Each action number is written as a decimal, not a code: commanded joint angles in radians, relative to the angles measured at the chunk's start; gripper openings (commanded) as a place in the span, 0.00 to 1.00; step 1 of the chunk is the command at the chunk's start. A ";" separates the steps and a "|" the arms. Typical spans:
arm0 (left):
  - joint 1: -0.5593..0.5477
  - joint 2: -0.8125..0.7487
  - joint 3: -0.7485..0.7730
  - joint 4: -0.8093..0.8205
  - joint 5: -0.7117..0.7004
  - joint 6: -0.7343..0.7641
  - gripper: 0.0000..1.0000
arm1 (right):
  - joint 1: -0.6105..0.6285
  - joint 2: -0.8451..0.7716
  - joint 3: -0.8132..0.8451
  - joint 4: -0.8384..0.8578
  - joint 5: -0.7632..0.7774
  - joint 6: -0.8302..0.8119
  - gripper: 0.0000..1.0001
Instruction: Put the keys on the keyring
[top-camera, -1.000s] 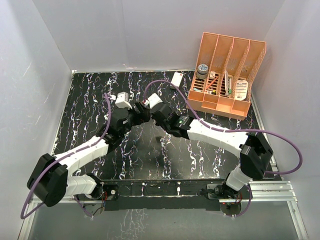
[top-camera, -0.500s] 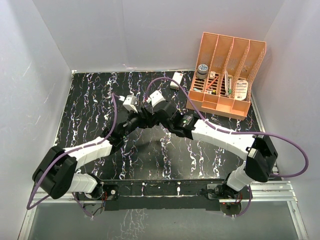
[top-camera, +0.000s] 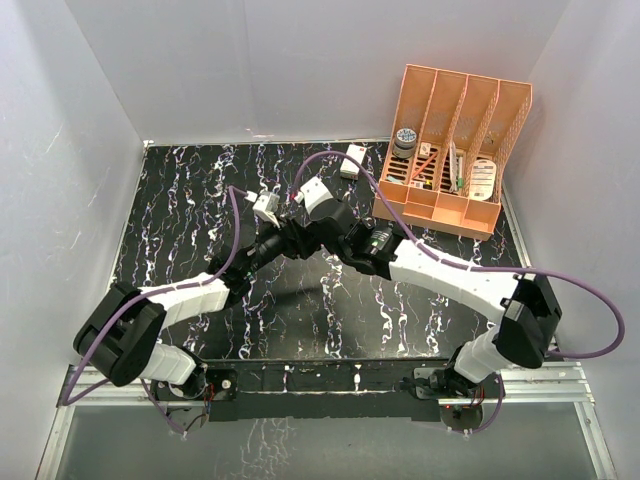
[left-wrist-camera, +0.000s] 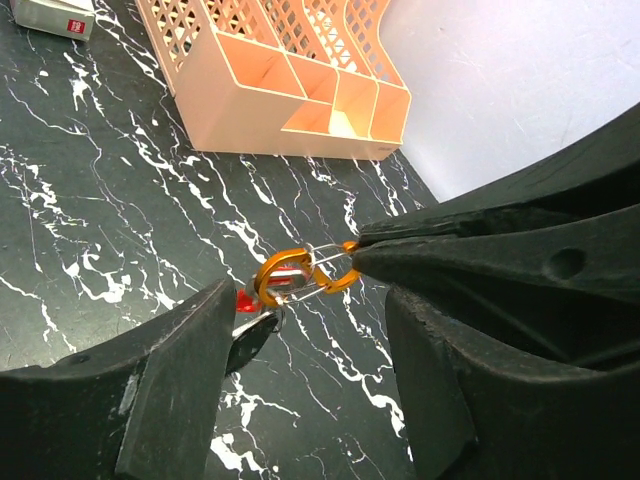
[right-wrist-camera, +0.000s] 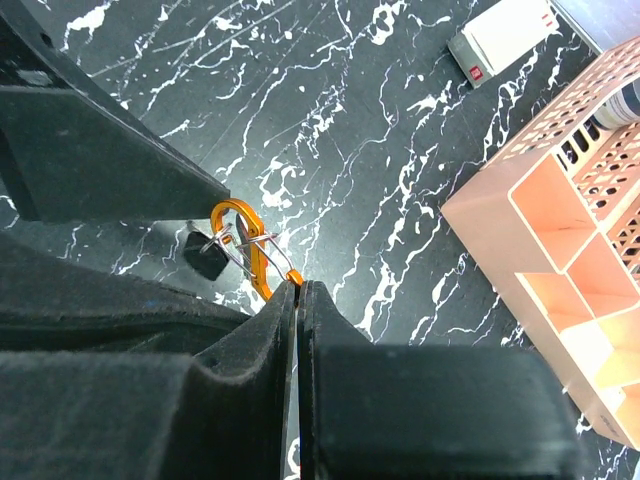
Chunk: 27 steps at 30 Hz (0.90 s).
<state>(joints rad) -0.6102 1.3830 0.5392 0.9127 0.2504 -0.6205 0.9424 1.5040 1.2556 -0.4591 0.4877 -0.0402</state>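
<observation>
Marbled black table (top-camera: 180, 200) with orange organizer (top-camera: 455, 150) at its far right. Both arms meet above the centre. Right gripper (right-wrist-camera: 298, 285), clamped, pinches one end of the keyring (left-wrist-camera: 272, 266) above the table. Left gripper (left-wrist-camera: 310, 298), spread, straddles the ring. Red-headed key (left-wrist-camera: 248, 300) and black-headed key (right-wrist-camera: 207, 258) sit just beside its other end.

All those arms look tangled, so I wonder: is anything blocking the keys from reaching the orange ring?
Nothing visible does. The right gripper pinches the keyring, and the red key and black key sit right at it, between the left gripper's open fingers.
</observation>
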 joint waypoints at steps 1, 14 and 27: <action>0.007 0.000 -0.020 0.078 0.027 0.012 0.58 | 0.006 -0.068 0.020 0.084 -0.022 -0.012 0.00; 0.008 -0.010 -0.045 0.124 0.033 0.012 0.50 | 0.006 -0.090 0.008 0.090 -0.053 -0.008 0.00; 0.008 -0.038 -0.053 0.123 0.007 0.021 0.17 | 0.005 -0.098 0.005 0.081 -0.083 -0.002 0.00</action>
<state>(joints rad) -0.6094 1.3804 0.4896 0.9882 0.2661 -0.6189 0.9424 1.4471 1.2530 -0.4221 0.4122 -0.0463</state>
